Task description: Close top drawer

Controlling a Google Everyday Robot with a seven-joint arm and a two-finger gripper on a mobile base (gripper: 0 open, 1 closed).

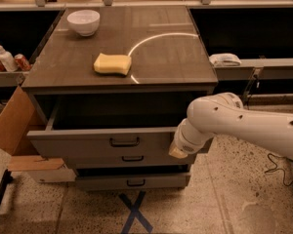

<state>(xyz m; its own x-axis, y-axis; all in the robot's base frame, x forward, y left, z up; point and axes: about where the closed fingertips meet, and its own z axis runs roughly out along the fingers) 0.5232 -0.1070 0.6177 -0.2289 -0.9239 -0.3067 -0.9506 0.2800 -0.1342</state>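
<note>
Camera view: the drawer point(78, 143) is sticking out, open. The end effector point(178, 151) is sitting at the right end of its front. I cannot tell if it is open or closed.

White bowl point(83, 21), yellow sponge point(112, 64), cardboard box point(12, 126), blue floor X point(135, 212)

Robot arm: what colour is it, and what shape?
The arm is white, thick and rounded like a tube, with small dark dots along it and a ringed joint near its tip. The end effector shows as a small beige tip at the right end of the top drawer front.
</note>
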